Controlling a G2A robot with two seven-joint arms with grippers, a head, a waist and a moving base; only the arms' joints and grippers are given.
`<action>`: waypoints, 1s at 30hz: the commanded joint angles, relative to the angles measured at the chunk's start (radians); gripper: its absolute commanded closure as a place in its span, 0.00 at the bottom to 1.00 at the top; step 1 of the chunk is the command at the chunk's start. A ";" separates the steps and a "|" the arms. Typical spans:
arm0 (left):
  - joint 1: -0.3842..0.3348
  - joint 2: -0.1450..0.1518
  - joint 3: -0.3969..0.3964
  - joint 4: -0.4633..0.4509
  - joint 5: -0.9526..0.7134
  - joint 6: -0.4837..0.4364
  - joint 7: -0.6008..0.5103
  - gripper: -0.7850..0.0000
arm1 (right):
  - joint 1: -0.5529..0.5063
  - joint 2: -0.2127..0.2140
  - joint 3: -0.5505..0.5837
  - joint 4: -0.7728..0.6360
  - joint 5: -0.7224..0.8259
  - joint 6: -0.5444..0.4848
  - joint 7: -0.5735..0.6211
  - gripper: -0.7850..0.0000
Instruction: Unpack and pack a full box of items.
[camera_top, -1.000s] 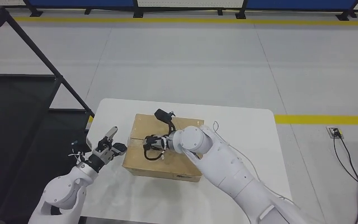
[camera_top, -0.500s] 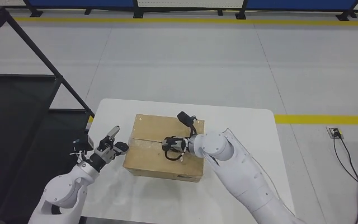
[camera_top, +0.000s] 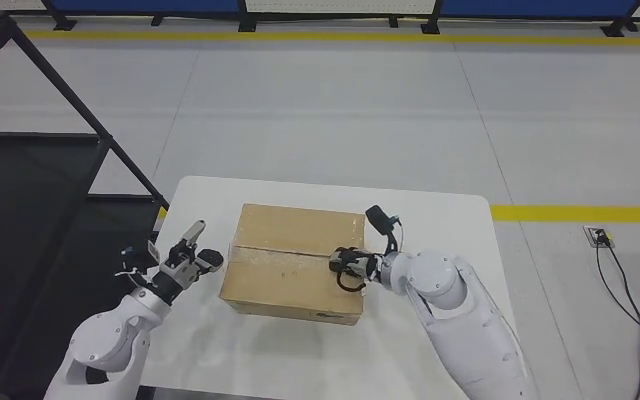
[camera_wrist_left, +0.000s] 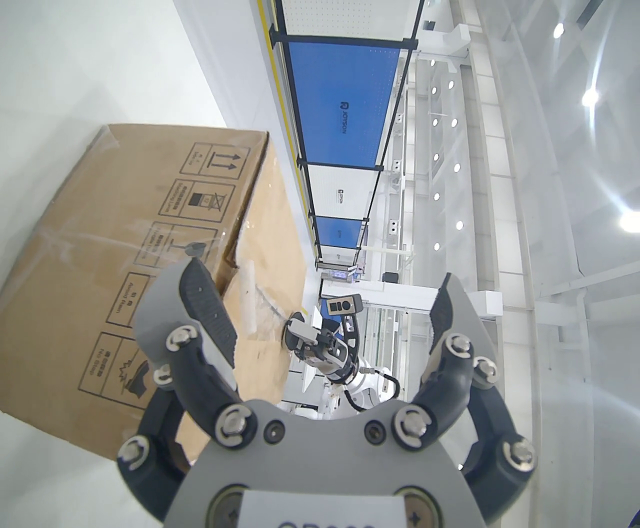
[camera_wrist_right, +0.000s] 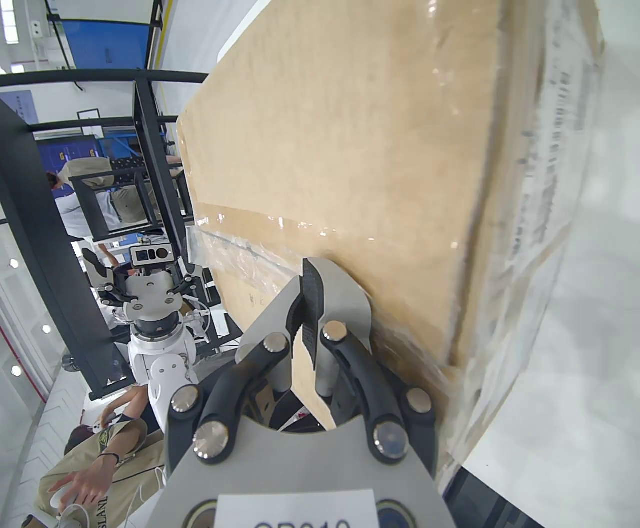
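A closed brown cardboard box (camera_top: 288, 258) stands in the middle of the white table (camera_top: 450, 230), with clear tape along its top seam (camera_wrist_right: 260, 235). My right gripper (camera_top: 342, 268) is shut, and its tip (camera_wrist_right: 307, 275) rests on the box top on the seam, close to the box's right edge. My left gripper (camera_top: 202, 248) hovers just off the box's left end; it is open (camera_wrist_left: 325, 305) with nothing between its fingers. The left wrist view looks along the box (camera_wrist_left: 150, 235), its side printed with handling symbols, to the right gripper (camera_wrist_left: 310, 342) at the far end.
A black metal frame (camera_top: 100, 150) stands left of the table, close behind the left arm. Bare table surface lies on the box's right and in front of it. A yellow line (camera_top: 560, 212) marks the floor beyond the table's right edge.
My right gripper has slid along the box's top seam from the left part to the right edge, still shut. The left gripper has risen slightly.
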 joint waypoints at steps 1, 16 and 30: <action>0.013 0.003 -0.030 -0.007 0.002 -0.009 0.009 0.00 | -0.018 0.006 0.023 -0.015 0.003 -0.003 0.002 1.00; 0.097 0.009 -0.099 -0.201 0.024 -0.040 0.018 0.00 | -0.165 0.048 0.201 -0.096 0.096 -0.098 -0.023 1.00; -0.061 -0.007 0.149 -0.113 0.189 0.029 0.038 0.00 | -0.287 0.066 0.249 -0.167 0.170 -0.316 -0.114 1.00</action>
